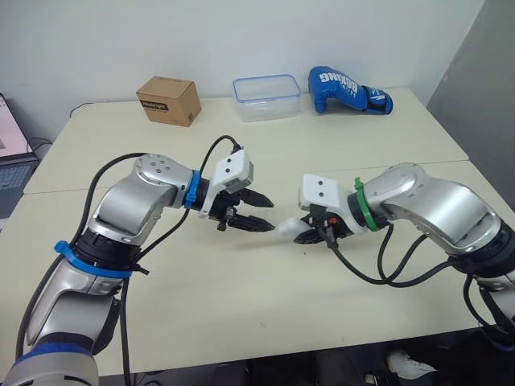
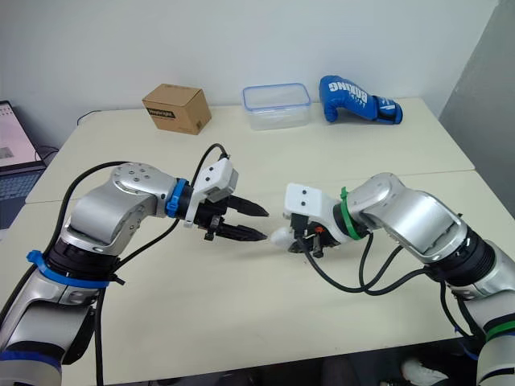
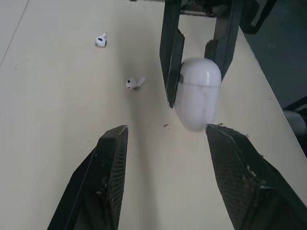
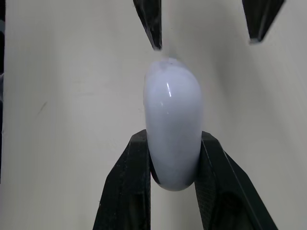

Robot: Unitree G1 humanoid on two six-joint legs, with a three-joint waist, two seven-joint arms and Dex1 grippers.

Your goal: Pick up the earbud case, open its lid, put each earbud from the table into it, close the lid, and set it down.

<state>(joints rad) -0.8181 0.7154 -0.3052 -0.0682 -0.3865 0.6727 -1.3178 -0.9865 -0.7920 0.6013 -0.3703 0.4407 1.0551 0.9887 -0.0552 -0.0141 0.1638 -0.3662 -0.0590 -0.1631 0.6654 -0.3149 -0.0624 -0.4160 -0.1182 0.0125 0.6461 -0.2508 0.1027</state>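
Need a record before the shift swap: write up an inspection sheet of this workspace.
Surface: beige table, no spills seen.
Job's things: white earbud case, lid shut, gripped at one end; two earbuds lying loose on the table, apart from each other.
Clutter: cardboard box, clear lidded container and blue boxing glove along the far edge.
Grippers: right tool shut on the earbud case; left tool open, facing the case, not touching it.
Cables: black cables loop off both arms.
Surroundings: laptop past the table's left side; white wall behind.
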